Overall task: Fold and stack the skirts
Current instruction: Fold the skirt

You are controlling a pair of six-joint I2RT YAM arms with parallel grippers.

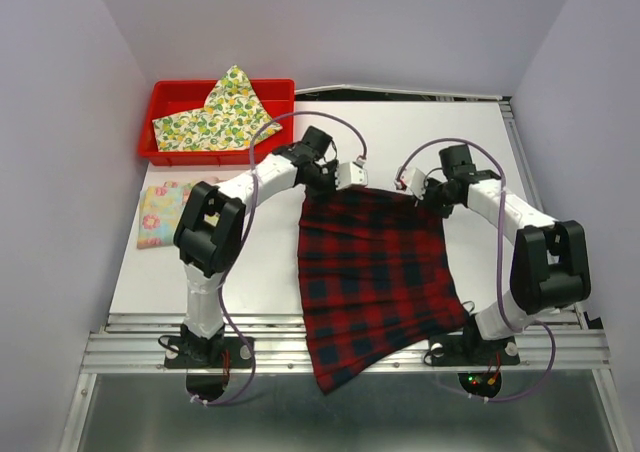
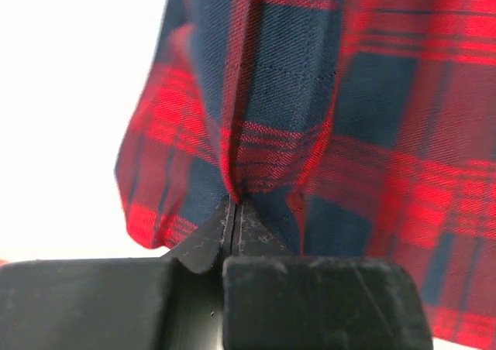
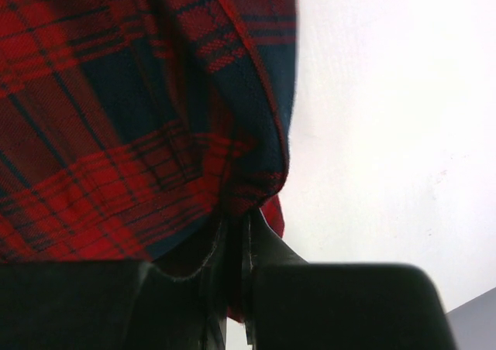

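- Left gripper (image 2: 235,207) is pinching tight on the far-left corner of the plaid skirt (image 1: 375,272). Right gripper (image 3: 236,224) is clamping the far-right corner likewise.
- Plaid skirt is lying spread down the middle of the table (image 1: 265,262), its near hem hanging over the near edge.
- Lemon skirt (image 1: 215,117) is sitting in the red bin (image 1: 166,96), far left. Floral skirt (image 1: 160,214) is lying just near of it.
- Judgement: the first fold is starting. Both corners should be travelling level and together with the waistband taut. Drawing the cloth farther first would be bringing the hem onto the table.
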